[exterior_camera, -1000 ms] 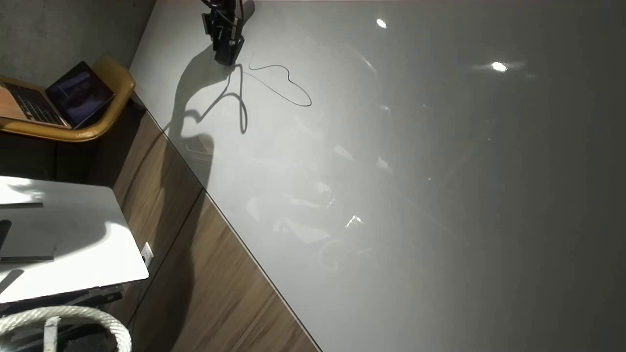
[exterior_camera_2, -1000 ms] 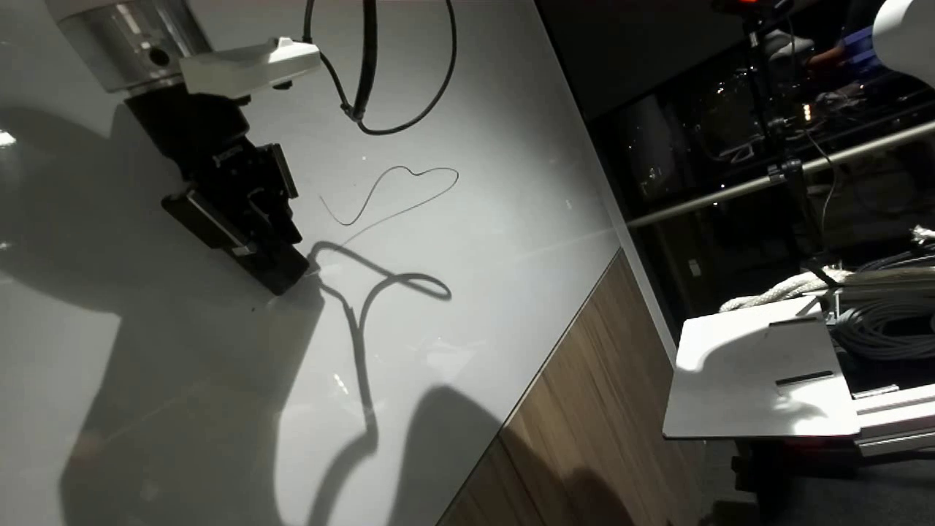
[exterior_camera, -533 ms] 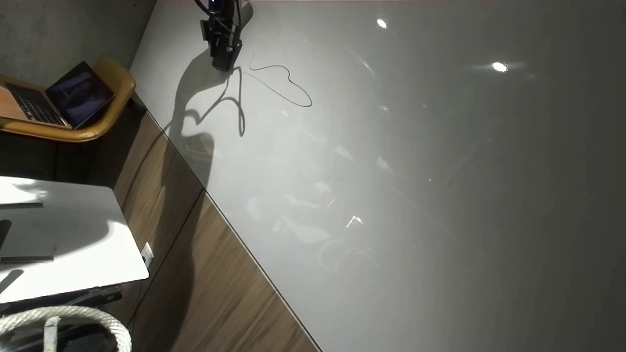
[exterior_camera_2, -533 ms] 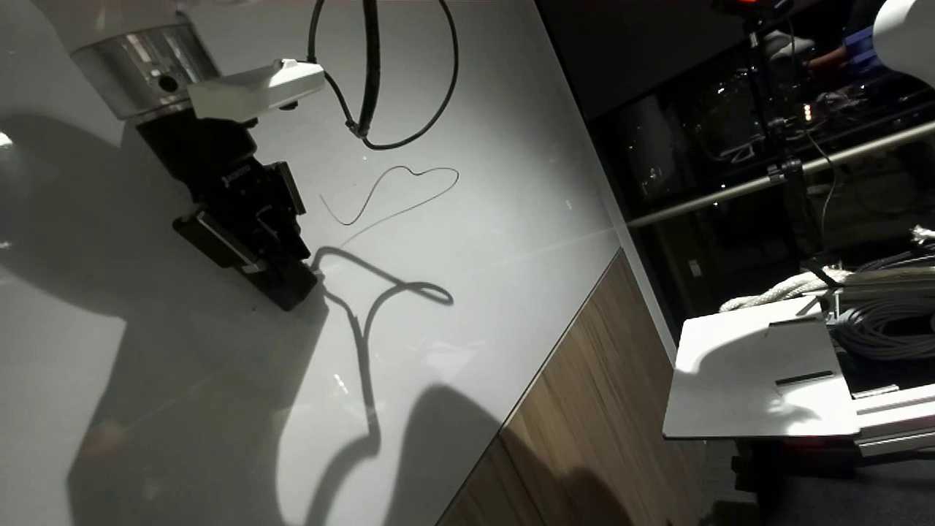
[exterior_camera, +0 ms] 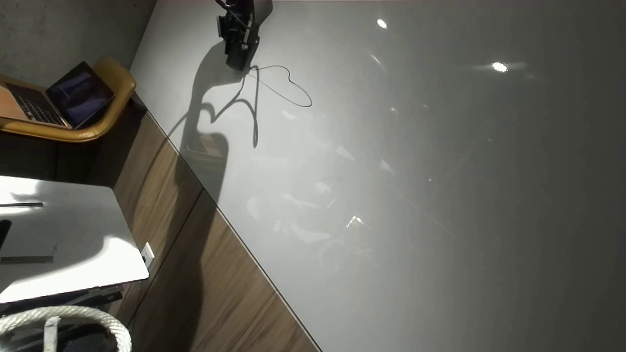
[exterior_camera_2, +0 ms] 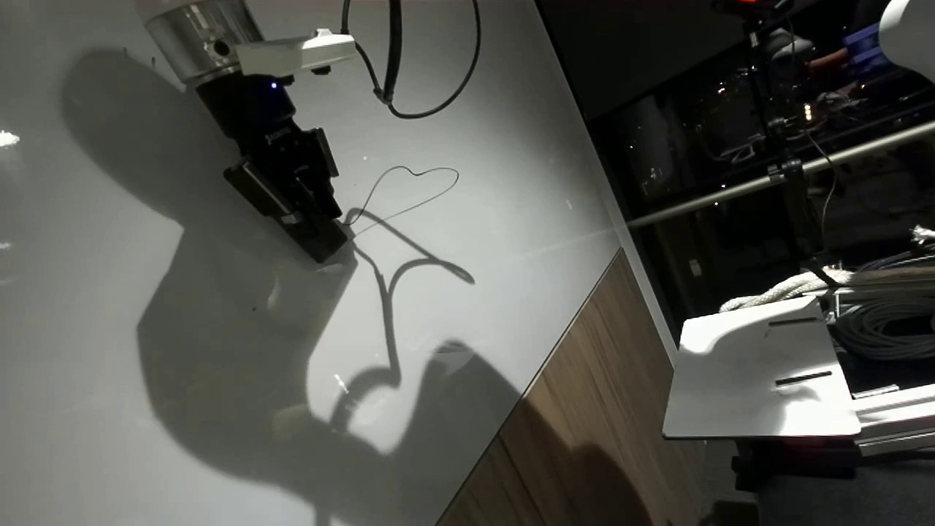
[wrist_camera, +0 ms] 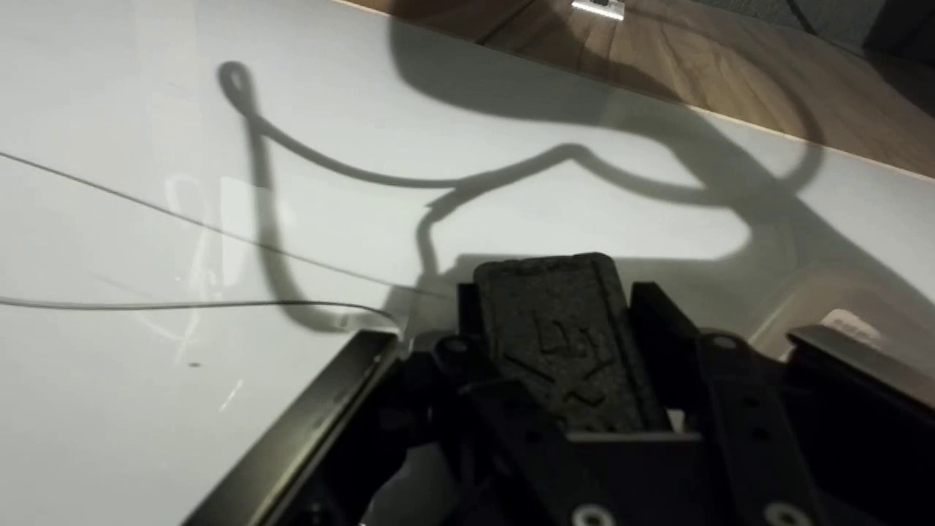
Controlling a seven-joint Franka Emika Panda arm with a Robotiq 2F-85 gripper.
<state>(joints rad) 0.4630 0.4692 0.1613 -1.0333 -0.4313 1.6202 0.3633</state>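
Block, probably light and soft, sits pinched by opposite sides in the gripper, likely its surest hold, away from the slanting edge of the white panel.

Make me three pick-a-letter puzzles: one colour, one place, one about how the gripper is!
1. What colour is the gripper?
A) Red
B) Green
C) Black

2. Where is the laptop?
A) In the gripper
B) On the yellow chair
C) On top of the gripper

3. The gripper is:
A) Shut on a dark block
B) Wide open
C) Shut on the laptop

1 C: every view shows it black.
2 B: an exterior view shows it there.
3 A: the wrist view shows the block pinched inside.
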